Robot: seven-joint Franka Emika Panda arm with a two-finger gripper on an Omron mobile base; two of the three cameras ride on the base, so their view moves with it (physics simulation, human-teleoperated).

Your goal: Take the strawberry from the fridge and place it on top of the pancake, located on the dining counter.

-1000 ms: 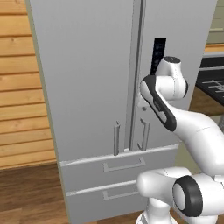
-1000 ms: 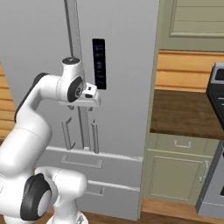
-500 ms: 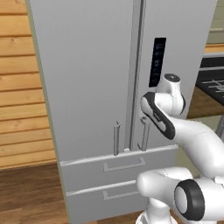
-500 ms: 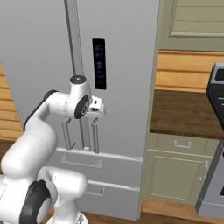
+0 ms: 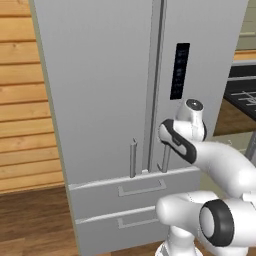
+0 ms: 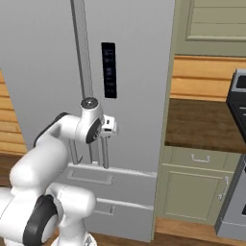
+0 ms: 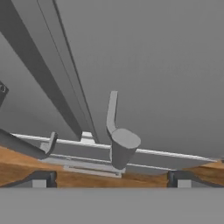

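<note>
So you've got the gripper [image 7: 111, 177] parked low in front of the fridge [image 5: 100, 90], jaws spread wide apart with nothing between them. That makes sense to me: both doors are shut, so a handle has to be grabbed first. In the hand view the top end of a vertical bar handle [image 7: 117, 140] sits at about 12 o'clock from the fingertips [image 7: 39, 178], close but not yet between them, so I'd guess you're lining up on it. From the left base view, the 2 handles hang on either side of the door seam.

Strawberry: can't see it, presumably behind those doors.

Writing: the dark dispenser panel [image 6: 109, 69] has faint marks, too small to read. No brand visible.
</note>
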